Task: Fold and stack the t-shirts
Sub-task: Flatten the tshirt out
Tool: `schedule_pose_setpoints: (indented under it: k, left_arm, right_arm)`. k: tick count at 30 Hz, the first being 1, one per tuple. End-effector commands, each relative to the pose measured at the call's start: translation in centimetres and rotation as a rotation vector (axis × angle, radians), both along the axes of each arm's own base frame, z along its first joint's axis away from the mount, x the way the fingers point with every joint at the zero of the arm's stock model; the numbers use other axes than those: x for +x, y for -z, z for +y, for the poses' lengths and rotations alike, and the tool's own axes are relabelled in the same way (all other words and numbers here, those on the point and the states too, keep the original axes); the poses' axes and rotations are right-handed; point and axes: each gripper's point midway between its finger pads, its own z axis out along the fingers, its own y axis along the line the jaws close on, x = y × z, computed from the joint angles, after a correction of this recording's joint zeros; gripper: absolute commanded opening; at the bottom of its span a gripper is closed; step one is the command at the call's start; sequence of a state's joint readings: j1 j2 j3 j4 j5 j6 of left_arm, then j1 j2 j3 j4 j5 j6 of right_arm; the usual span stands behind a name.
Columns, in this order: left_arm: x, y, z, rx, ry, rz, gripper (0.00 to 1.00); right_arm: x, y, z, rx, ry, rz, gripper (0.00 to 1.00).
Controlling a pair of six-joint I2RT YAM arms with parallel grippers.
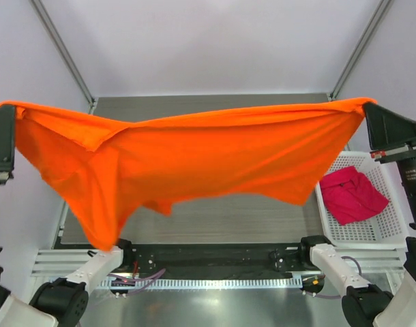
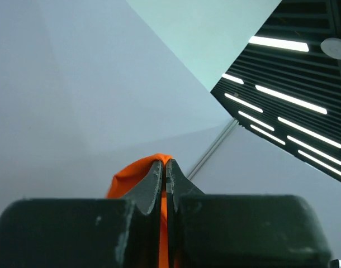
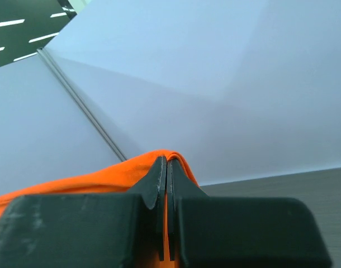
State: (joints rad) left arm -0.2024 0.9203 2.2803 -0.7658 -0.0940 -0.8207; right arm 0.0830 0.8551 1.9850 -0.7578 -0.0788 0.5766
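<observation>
A bright orange t-shirt [image 1: 194,157] hangs spread wide in the air above the table, stretched between my two grippers. My left gripper [image 1: 10,112] is raised at the far left, shut on one corner of the cloth [image 2: 131,173]. At the far right my right gripper [image 1: 368,109] is raised too, shut on the other corner [image 3: 120,170]. The shirt sags in the middle and a long fold droops at the lower left. A dark pink-red t-shirt [image 1: 351,194] lies crumpled in the white basket [image 1: 385,228].
The white lattice basket stands at the table's right side. The grey table [image 1: 215,221] shows under the hanging shirt. Frame posts rise at the back left [image 1: 61,51] and back right [image 1: 361,44]. Both arm bases sit at the near edge.
</observation>
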Motion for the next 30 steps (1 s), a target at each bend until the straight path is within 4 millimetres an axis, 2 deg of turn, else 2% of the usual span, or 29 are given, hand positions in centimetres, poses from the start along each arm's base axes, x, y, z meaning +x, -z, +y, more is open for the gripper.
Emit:
schedule_pose_setpoints:
  k: [1,2,4,5,6,7,8,9,10,11,12,13,14,15,16,17,18,19,20,22,23,24,25,26,28,29,30]
  left_arm:
    - [11.6,4.1,-1.9,0.052,-0.030,0.240,0.00]
    - [14.1,5.9,-2.3,0.061,-0.032,0.294,0.00]
    - [17.6,8.5,-2.9,0.072,-0.037,0.367,0.00]
    - [20.0,10.8,-3.2,0.078,-0.047,0.422,0.00]
    - [22.1,12.4,-3.5,0.083,-0.054,0.468,0.00]
    - [23.4,13.4,-3.7,0.090,-0.058,0.492,0.00]
    - [25.2,15.1,-4.0,0.097,-0.061,0.532,0.00]
    - [26.4,15.5,-4.2,0.097,-0.060,0.540,0.00]
    - [28.9,17.3,-4.7,0.113,-0.059,0.592,0.00]
    - [29.7,16.7,-5.1,0.120,-0.050,0.582,0.00]
    - [30.6,16.7,-5.3,0.126,-0.050,0.586,0.00]
    - [33.5,18.5,-5.6,0.141,-0.054,0.636,0.00]
    - [33.8,16.2,-5.5,0.133,-0.052,0.592,0.00]
    - [34.8,15.7,-5.8,0.139,-0.034,0.587,0.00]
    - [35.6,15.0,-5.5,0.135,-0.035,0.582,0.00]
    - [36.9,13.3,-5.5,0.131,-0.029,0.556,0.00]
    - [37.1,12.2,-5.4,0.129,-0.024,0.531,0.00]
    - [37.2,11.0,-5.0,0.124,-0.013,0.502,0.00]
    - [37.0,9.1,-4.7,0.100,-0.012,0.443,0.00]
    - [36.4,8.0,-4.4,0.088,0.022,0.400,0.00]
    - [37.9,9.3,-4.5,0.085,0.024,0.411,0.00]
    - [36.6,8.6,-4.5,0.086,0.022,0.382,0.00]
    - [37.1,9.4,-4.3,0.083,0.014,0.396,0.00]
    - [37.9,11.1,-4.1,0.088,-0.002,0.434,0.00]
    - [38.5,12.6,-3.9,0.120,-0.019,0.471,0.00]
    - [38.7,13.5,-3.9,0.130,-0.015,0.498,0.00]
    - [38.8,13.9,-4.2,0.145,-0.007,0.505,0.00]
  right_arm:
    - [7.3,6.1,-0.1,-0.026,0.041,0.264,0.01]
    - [8.8,8.1,0.0,-0.031,0.039,0.323,0.01]
    - [11.1,10.1,0.3,-0.035,0.034,0.380,0.01]
    - [12.6,12.4,0.6,-0.037,0.027,0.440,0.01]
    - [13.7,13.1,0.8,-0.039,0.020,0.454,0.01]
    - [14.8,14.1,1.0,-0.041,0.012,0.482,0.01]
    - [16.8,16.1,1.2,-0.048,0.009,0.538,0.01]
    - [18.0,16.7,1.4,-0.045,0.005,0.551,0.01]
    - [19.1,17.3,1.5,-0.045,0.004,0.567,0.01]
    - [21.2,18.5,1.4,-0.044,0.011,0.604,0.01]
    - [22.5,18.3,1.5,-0.028,0.000,0.596,0.01]
    - [23.6,18.3,1.4,-0.014,-0.006,0.597,0.01]
    - [24.6,16.9,1.6,0.000,-0.028,0.569,0.01]
    - [27.1,17.7,1.3,0.033,-0.039,0.598,0.01]
    - [28.1,17.6,2.6,0.045,-0.115,0.606,0.01]
    - [28.7,14.7,2.0,0.059,-0.121,0.545,0.01]
    - [30.9,15.7,2.1,0.075,-0.141,0.578,0.01]
    - [31.3,14.9,2.2,0.096,-0.165,0.566,0.01]
    - [31.3,12.8,2.2,0.100,-0.170,0.518,0.01]
    - [32.8,13.0,1.7,0.116,-0.164,0.526,0.01]
    - [33.2,12.7,1.5,0.117,-0.162,0.517,0.01]
    - [33.6,12.9,1.4,0.120,-0.162,0.521,0.01]
    - [34.4,13.9,1.4,0.122,-0.166,0.539,0.01]
    - [34.8,14.6,1.3,0.125,-0.179,0.555,0.01]
    - [35.6,16.0,1.5,0.131,-0.198,0.577,0.01]
    - [35.9,18.0,1.6,0.137,-0.207,0.618,0.01]
    - [36.2,18.5,1.5,0.133,-0.206,0.613,0.01]
